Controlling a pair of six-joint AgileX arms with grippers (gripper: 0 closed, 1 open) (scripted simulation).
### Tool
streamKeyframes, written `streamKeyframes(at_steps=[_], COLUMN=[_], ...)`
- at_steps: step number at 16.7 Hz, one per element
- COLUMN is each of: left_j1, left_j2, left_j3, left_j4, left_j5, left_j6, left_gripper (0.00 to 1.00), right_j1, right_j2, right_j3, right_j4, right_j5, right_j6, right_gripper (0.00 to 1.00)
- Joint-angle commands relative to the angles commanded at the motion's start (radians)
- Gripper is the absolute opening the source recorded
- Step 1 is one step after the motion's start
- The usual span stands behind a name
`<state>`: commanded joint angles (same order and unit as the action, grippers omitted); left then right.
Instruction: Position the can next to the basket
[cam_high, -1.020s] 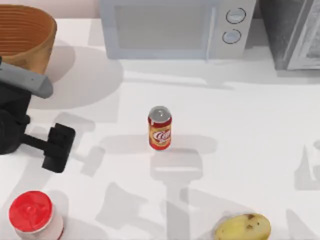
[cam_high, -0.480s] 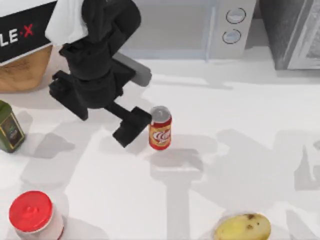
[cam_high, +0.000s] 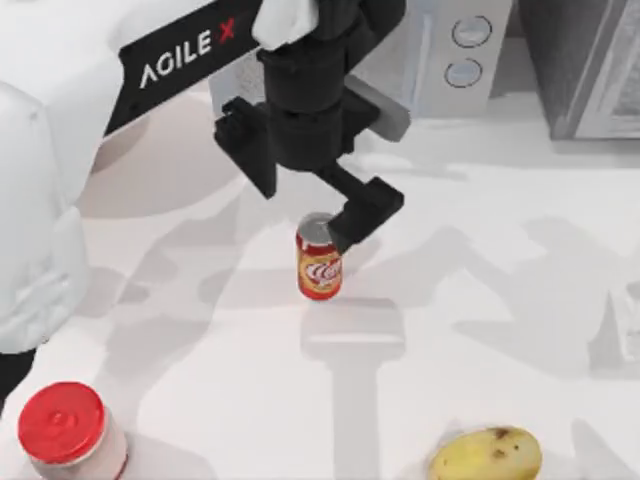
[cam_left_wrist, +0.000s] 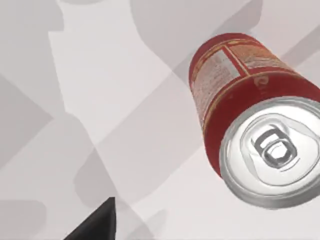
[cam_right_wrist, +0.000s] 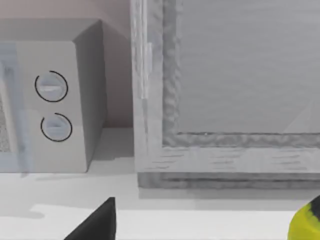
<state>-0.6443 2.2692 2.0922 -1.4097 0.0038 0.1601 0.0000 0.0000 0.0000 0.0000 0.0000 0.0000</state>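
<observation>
Above the upright can (cam_high: 319, 262), left pincer (cam_high: 318, 190), spread wide; bare tabletop (cam_high: 480, 260) around.

The white table (cam_high: 520, 330) carries an upright can (cam_high: 319, 262), a red-lidded jar (cam_high: 65, 428) (near left corner), a potato (cam_high: 485, 453) and a microwave (cam_high: 450, 60).

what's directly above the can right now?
The left gripper hangs over the upright can, one dark finger overlapping its silver top's edge. The left arm covers the table's far-left corner.
</observation>
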Motion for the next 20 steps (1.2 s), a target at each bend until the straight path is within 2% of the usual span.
streamKeyframes(at_steps=[3,9,20], left_j1=[-0.012,-0.007,-0.010], left_j2=[0.036,0.032,0.044], left_j3=[0.062,0.057,-0.161], left_j4=[-0.009,-0.005,0.223], left_j5=[-0.001,-0.001,-0.001], left_j6=[0.000,0.000,0.002], left_gripper=[1.00,1.00,1.00], right_j1=[0.000,0.000,0.000], right_j2=[0.000,0.000,0.000], right_j3=[0.000,0.000,0.000], right_j4=[0.000,0.000,0.000], right_j5=[0.000,0.000,0.000], right_j6=[0.000,0.000,0.000], right_gripper=[1.00,1.00,1.00])
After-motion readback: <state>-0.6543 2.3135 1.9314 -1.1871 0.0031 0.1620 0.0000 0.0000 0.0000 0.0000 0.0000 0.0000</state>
